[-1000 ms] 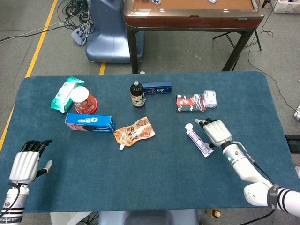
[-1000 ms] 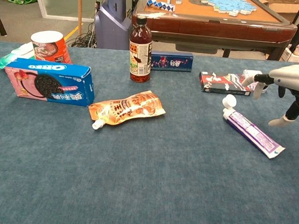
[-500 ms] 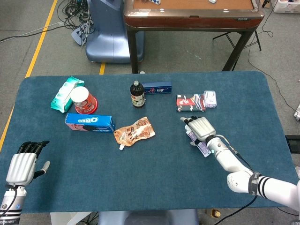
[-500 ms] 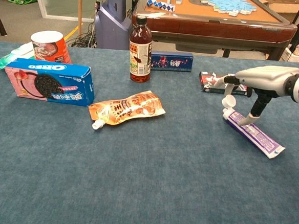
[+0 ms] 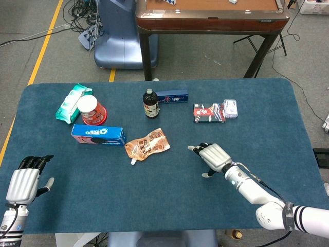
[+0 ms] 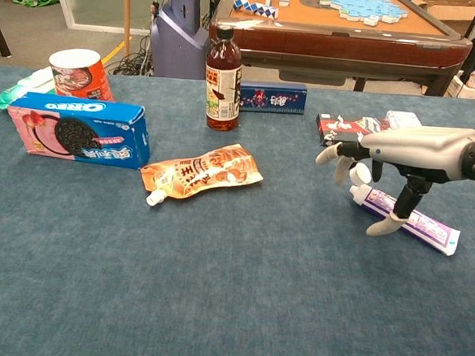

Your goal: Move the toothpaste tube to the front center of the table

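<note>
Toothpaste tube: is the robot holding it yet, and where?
Not held. The right hand hovers spread over the toothpaste tube, which lies flat on the table. The left hand is empty.

Grey floor (image 5: 46, 31), yellow line (image 5: 45, 41), wooden table (image 5: 211, 15).

We see our right hand (image 5: 215, 157) as a pale silver-grey shell with ridged plates across its back and dark, near-black fingers (image 6: 344, 150) ending in off-white tips, and behind it a slim white forearm carries a small green light near the wrist, a thin dark cable along its length and a grey cuff with black and white bands at the elbow. Our left hand (image 5: 23, 182), by the surface's front left corner, has the same ribbed silver back and black fingers, above a white wrist marked with small dark lettering.
</note>
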Robot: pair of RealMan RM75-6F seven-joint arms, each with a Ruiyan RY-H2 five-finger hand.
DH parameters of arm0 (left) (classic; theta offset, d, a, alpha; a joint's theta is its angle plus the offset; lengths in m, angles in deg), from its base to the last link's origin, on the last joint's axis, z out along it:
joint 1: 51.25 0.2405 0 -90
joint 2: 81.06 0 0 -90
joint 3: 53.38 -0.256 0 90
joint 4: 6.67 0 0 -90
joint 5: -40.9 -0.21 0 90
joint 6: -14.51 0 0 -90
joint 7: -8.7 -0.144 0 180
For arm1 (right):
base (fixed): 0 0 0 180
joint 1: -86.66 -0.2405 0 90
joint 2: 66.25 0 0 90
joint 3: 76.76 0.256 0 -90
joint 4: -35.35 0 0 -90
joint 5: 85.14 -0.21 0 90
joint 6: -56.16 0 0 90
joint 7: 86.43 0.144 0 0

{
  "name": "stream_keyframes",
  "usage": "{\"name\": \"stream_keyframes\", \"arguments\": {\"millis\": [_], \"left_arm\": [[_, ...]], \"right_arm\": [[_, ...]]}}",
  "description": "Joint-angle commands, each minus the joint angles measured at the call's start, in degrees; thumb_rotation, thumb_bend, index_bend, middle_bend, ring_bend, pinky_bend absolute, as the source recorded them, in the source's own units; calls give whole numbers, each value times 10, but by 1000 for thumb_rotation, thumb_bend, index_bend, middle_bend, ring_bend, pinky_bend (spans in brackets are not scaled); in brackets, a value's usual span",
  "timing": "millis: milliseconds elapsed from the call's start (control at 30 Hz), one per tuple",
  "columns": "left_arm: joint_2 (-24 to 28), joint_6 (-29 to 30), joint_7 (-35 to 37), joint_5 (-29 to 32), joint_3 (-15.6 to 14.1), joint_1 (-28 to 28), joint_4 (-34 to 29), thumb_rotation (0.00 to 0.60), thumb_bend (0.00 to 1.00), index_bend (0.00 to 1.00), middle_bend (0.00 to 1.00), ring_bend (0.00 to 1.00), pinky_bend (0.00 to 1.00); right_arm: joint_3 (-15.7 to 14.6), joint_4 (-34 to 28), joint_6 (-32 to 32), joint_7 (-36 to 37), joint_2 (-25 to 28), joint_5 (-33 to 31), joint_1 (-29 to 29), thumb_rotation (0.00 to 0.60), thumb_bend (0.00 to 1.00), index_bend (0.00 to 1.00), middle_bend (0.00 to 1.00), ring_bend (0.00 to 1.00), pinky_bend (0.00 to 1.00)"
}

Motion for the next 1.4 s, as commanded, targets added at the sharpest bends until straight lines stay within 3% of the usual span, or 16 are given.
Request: {"name": "stream_keyframes", "arguments": {"millis": [33, 500, 733, 1200, 1400], "left_arm": [[-1, -1, 1, -2, 0, -1, 0, 600, 270, 210, 295, 216, 131], [-2, -4, 4, 1, -3, 2, 4, 600, 270, 210, 295, 216, 131], [0, -1, 4, 0, -2, 3, 2, 600, 271, 210, 295, 216, 131], [1, 6, 9, -3, -4, 8, 3, 600, 270, 210, 295, 217, 131], [1, 9, 13, -6, -5, 10, 5, 600, 270, 210, 295, 217, 131]], "right_arm": [[4, 1, 38, 7, 10, 16, 15, 581, 54, 101, 267, 169, 299], [2, 81, 14, -51, -10, -95, 0, 583, 55, 100, 267, 169, 299], [-12, 81, 7, -38, -27, -63, 1, 580, 55, 101, 267, 169, 299], [-44, -13, 33, -9, 12, 38, 24, 581, 55, 100, 280, 170, 299], [-40, 4, 72, -27, 12, 35, 41, 584, 110, 101, 314, 170, 299]]}}
